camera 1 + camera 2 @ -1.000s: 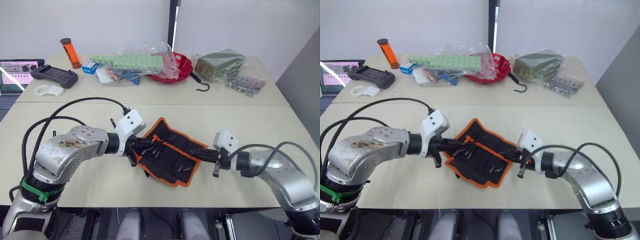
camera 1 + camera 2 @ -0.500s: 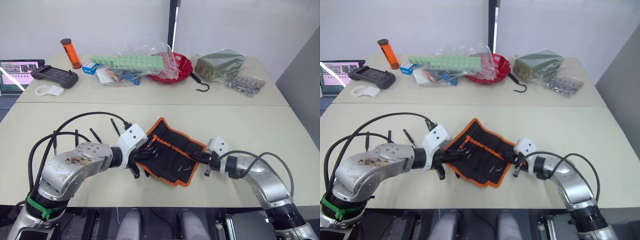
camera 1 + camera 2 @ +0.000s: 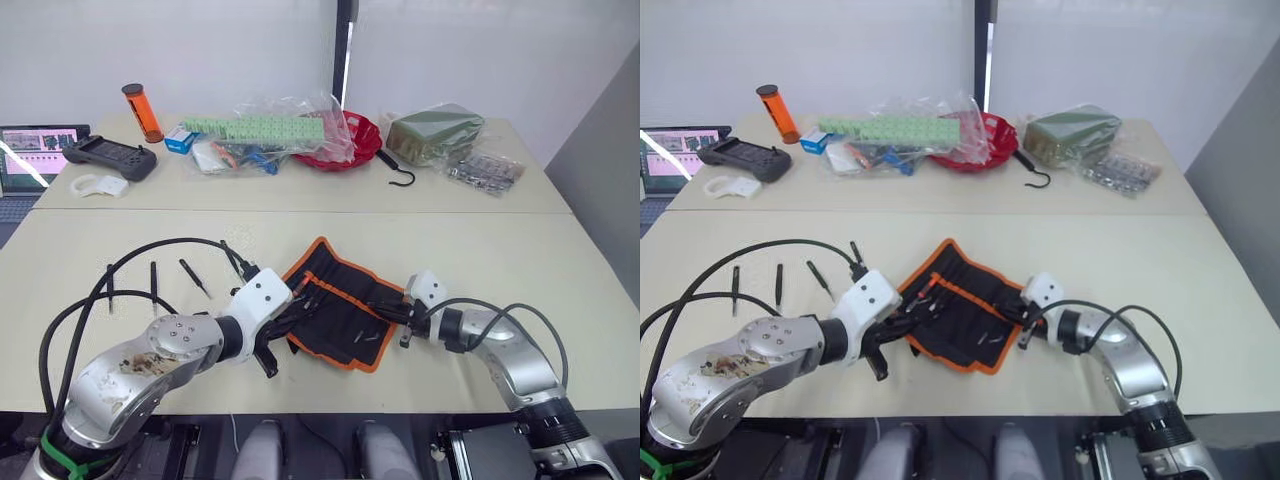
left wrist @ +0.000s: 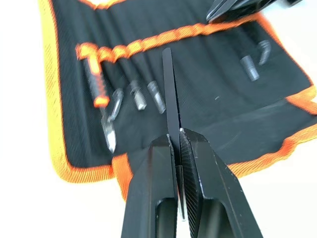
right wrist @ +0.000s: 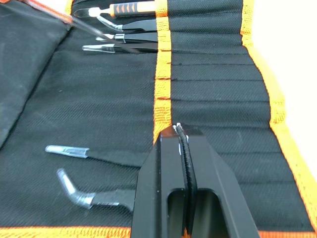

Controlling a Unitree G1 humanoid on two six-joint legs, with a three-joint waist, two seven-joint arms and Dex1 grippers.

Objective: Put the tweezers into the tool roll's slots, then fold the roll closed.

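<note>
The tool roll (image 3: 340, 300) lies open on the near table, black with orange edging; its slots (image 5: 213, 84) run in rows beside the orange centre band. A few tools sit in it, among them an orange-handled one (image 4: 91, 74). My left gripper (image 4: 177, 136) is shut on a slim black tweezer (image 4: 168, 94), whose tip points over the roll's inner face. My right gripper (image 5: 179, 130) is shut, its tips on the orange centre band near the roll's right edge. Several loose tweezers (image 3: 153, 277) lie on the table left of the roll.
Along the far table lie an orange tube (image 3: 140, 110), a black controller (image 3: 110, 155), a plastic bag of green parts (image 3: 280, 125), a red bowl (image 3: 358, 135), a black hook (image 3: 403, 178), a green packet (image 3: 435, 130) and a bag of small parts (image 3: 485, 170).
The view has shifted. My left arm has dropped nearer the table's front edge, uncovering the loose tweezers left of the roll. My right gripper has crept a little further onto the roll.
</note>
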